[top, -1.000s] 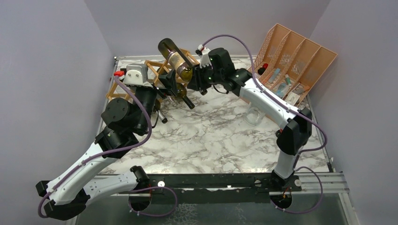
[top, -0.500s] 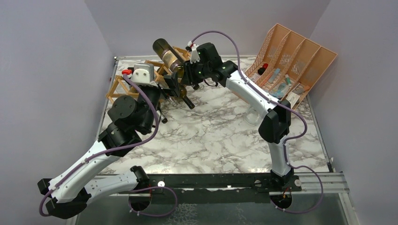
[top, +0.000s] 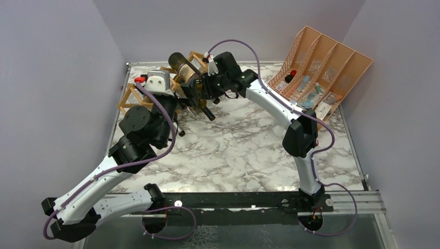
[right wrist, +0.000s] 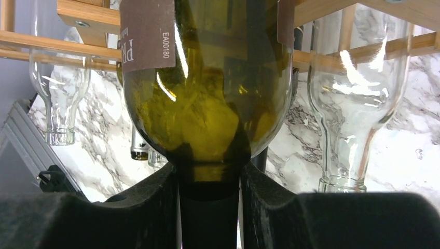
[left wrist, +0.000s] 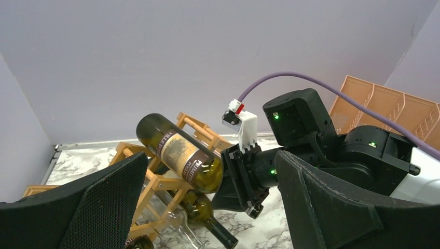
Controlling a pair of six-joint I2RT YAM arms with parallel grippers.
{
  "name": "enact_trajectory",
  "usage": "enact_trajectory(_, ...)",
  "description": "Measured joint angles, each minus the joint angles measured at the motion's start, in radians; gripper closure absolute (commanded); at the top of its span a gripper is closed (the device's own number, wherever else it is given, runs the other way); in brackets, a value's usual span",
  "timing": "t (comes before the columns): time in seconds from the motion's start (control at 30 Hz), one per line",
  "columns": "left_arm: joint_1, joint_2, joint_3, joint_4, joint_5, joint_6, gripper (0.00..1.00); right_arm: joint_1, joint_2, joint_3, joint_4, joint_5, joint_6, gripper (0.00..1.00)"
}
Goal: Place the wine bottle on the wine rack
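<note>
The wine bottle (top: 182, 64) is green with a tan and brown label. It lies tilted, base up and back, on the top sticks of the light wooden wine rack (top: 127, 98). My right gripper (top: 201, 87) is shut on its neck. In the right wrist view the pads (right wrist: 155, 207) clamp the neck (right wrist: 209, 207) below the bottle's shoulder (right wrist: 207, 104), and rack sticks (right wrist: 83, 13) cross behind. My left gripper (top: 175, 98) is wide open and empty, in front of the rack. In the left wrist view its fingers (left wrist: 104, 207) frame the bottle (left wrist: 179, 155) and rack (left wrist: 155, 182).
Other bottles lie in the rack's lower cells: a green one (left wrist: 207, 220) with its neck pointing at the table, and clear ones (right wrist: 353, 104) (right wrist: 57, 93). A peach slotted file organizer (top: 324, 67) with small items stands at the back right. Purple walls close in the back and sides.
My right gripper has carried the bottle left and down onto the rack's top. My left arm shifted slightly toward the back, then stayed still.
</note>
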Motion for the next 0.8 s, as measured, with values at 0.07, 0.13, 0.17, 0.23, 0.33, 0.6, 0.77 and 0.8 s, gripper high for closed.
enact_trajectory(0.07,0.000,0.000,0.000,0.000,-0.002,0.000,0.01,0.002,0.005,0.001,0.000,0.000,-0.001,0.58)
enact_trajectory(0.13,0.000,-0.001,0.000,0.000,-0.004,0.000,0.01,0.004,0.010,0.004,0.005,0.000,-0.002,0.52)
enact_trajectory(0.17,0.000,-0.002,0.000,0.000,-0.005,0.000,0.01,0.005,0.012,0.006,0.012,0.000,-0.002,0.49)
enact_trajectory(0.23,0.000,-0.003,0.000,0.000,-0.005,0.000,0.01,0.005,0.012,0.014,0.028,0.000,-0.002,0.43)
enact_trajectory(0.33,0.000,-0.003,0.000,0.000,-0.006,0.001,0.01,0.005,0.012,0.022,0.058,0.000,0.001,0.36)
enact_trajectory(0.6,0.000,-0.006,0.000,0.000,-0.006,0.001,0.01,0.004,0.005,0.013,0.117,0.010,0.003,0.21)
enact_trajectory(0.77,0.000,-0.013,0.000,0.000,-0.006,0.001,0.01,0.004,-0.064,-0.071,0.154,0.039,0.004,0.14)
enact_trajectory(0.8,0.000,-0.015,0.000,0.000,-0.006,0.001,0.01,0.004,-0.087,-0.095,0.166,0.051,0.003,0.13)
